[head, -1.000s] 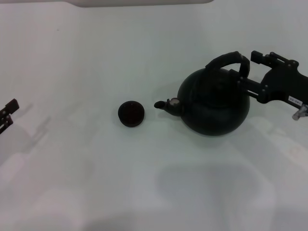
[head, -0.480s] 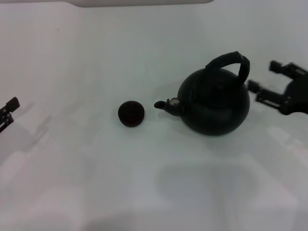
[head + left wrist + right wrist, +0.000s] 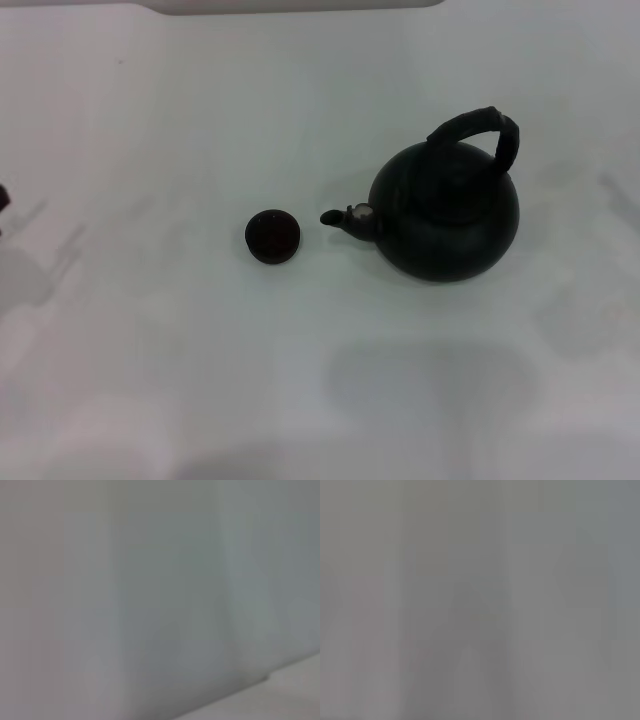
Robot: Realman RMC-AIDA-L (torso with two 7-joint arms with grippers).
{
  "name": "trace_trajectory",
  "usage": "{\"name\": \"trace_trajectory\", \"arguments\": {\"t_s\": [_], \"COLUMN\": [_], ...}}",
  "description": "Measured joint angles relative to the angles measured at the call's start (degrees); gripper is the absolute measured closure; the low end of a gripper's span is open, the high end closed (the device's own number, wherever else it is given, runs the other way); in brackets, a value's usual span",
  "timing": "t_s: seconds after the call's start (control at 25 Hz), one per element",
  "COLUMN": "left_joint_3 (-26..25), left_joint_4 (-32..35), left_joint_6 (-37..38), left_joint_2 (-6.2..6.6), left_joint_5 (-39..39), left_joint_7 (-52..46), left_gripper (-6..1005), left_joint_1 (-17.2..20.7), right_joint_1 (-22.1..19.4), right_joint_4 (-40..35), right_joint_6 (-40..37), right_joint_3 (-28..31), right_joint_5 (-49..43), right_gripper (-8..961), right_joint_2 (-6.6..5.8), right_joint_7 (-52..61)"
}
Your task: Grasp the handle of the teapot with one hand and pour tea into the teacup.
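Note:
The teapot (image 3: 445, 215) stands upright on the white table, right of centre in the head view. Its short spout with the silver cap (image 3: 358, 213) faces the teacup. The handle (image 3: 478, 126) arches over the pot's top, and nothing holds it. The teacup (image 3: 272, 236), small, round and dark, stands on the table a short way off the spout's tip. Only a dark sliver of my left gripper (image 3: 2, 197) shows at the left edge of the head view, far from the cup. My right gripper is out of view. Both wrist views show only blurred grey surface.
The white table (image 3: 200, 120) spreads all round the pot and the cup. A pale raised edge (image 3: 300, 6) runs along the far side. Soft shadows lie on the table near the front.
My right gripper, which was at the handle on the pot's right side, has let go and drawn off to the right, out of view. My left gripper has slid further off the left edge.

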Motion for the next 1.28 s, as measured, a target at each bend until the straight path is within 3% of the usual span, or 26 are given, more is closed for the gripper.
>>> {"name": "trace_trajectory", "arguments": {"t_s": [0.36,0.6,0.88,1.28], "left_joint_3": [-12.15,-12.52,-12.22,-12.11], "left_joint_4": [-6.79,-12.33,-16.39,-19.99], "left_joint_6": [-2.49,-5.11,-8.55,-14.14], "left_joint_2": [-0.14,-0.11,-0.16,-0.15], "left_joint_5": [-5.22,-11.81,-12.5,-12.5], "left_joint_7": [3.93,5.62,5.94,8.18], "left_gripper": [417,417,417,417], "left_joint_1": [-4.52,-8.24,-12.46,-17.45], "right_joint_1": [5.96,8.91,10.28,10.84], "right_joint_4": [10.93,12.14,12.25,11.25], "right_joint_6": [1.02,6.15,8.66,10.35], "right_joint_3": [14.79,21.34,26.1,27.42], "right_joint_5": [0.06,0.07,0.57,0.83], "right_gripper": [142,141,141,142], "right_joint_2": [-0.11,-0.1,-0.17,-0.45], "right_joint_7": [-12.11,-13.37,-13.28,-14.31]}}
